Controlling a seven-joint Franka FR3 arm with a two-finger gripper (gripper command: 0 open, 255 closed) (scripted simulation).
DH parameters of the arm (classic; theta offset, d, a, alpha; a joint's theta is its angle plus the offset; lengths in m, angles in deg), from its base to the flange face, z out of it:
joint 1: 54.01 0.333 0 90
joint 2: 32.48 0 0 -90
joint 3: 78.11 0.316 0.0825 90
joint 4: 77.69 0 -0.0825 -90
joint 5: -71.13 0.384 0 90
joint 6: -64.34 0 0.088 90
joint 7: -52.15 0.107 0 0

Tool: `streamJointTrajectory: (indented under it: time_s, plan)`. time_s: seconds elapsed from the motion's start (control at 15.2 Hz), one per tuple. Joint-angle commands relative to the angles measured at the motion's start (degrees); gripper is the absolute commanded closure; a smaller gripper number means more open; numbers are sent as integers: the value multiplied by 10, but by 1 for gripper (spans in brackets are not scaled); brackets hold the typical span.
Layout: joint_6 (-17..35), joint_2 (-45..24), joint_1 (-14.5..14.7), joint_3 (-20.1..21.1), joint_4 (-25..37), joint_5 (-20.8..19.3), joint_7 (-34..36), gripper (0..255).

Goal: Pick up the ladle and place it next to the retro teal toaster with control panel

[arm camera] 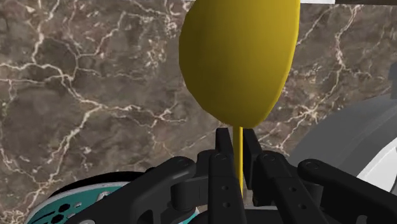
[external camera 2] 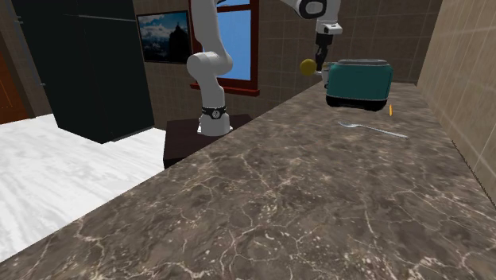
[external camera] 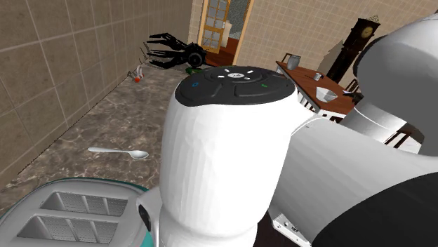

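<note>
My gripper [arm camera: 236, 139] clasps the yellow ladle [arm camera: 238, 57] by its thin handle, bowl out over the brown marble counter [arm camera: 83, 83]; a teal toaster [arm camera: 83, 203] corner shows nearby.

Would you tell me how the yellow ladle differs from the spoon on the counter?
The ladle is yellow; the spoon is pale grey. The gripper clasps the ladle above the counter; the spoon lies flat on it. Both have a bowl and slim handle.

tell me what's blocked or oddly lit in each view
shoulder view: the white arm looms close and hides much of the counter; wrist view: the yellow ladle, clasped by the gripper, shades darker toward its handle; second exterior view: evenly lit, no glare
</note>
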Motion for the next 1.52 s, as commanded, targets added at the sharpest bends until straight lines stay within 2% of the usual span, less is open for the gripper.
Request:
streamJointTrajectory:
  time_s: [0.0, 1.45]
  plan:
    - [16, -4, 1, 2, -13, 0, -1, 255]
    - [184, -97, 9, 13, -101, -42, 11, 255]
